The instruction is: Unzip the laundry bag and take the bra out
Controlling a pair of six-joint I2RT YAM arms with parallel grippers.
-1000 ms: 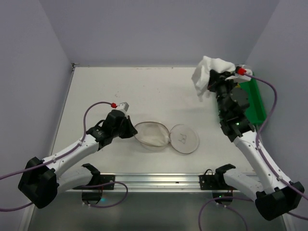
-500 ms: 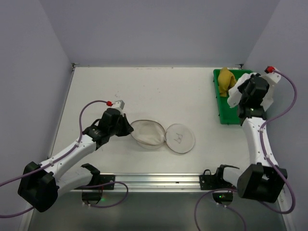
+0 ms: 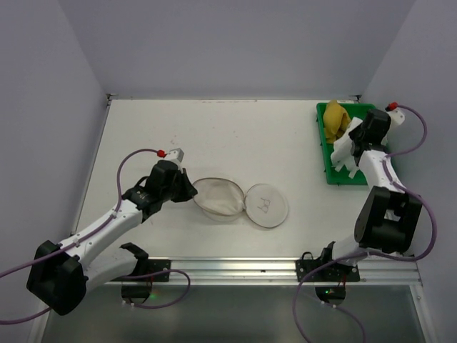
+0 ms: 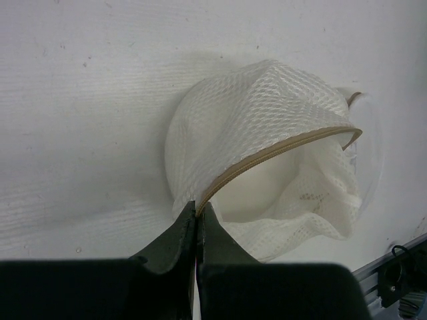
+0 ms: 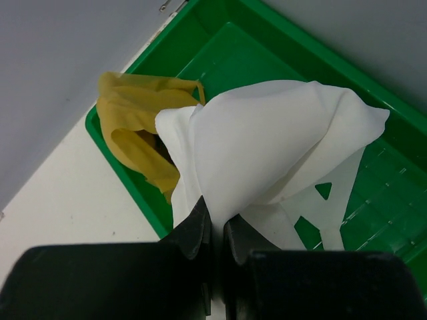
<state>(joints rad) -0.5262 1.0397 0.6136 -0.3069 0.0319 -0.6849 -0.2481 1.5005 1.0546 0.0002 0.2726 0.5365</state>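
Note:
The cream-white laundry bag lies open on the table, its round lid with the dark bra symbol flipped to the right. My left gripper is shut on the bag's tan zip rim at its left edge; the bag's inside shows only mesh. The mustard-yellow bra lies at the far end of the green tray. My right gripper is shut on a white fabric garment and holds it over the tray, beside the yellow bra.
The green tray's floor shows beyond the white garment, and its near rim borders the white table. Grey walls close the table at the back and sides. A metal rail runs along the near edge.
My right arm swung the white garment from high at the back down over the green tray. The yellow bra now shows in the tray. My left gripper stayed on the bag's rim.

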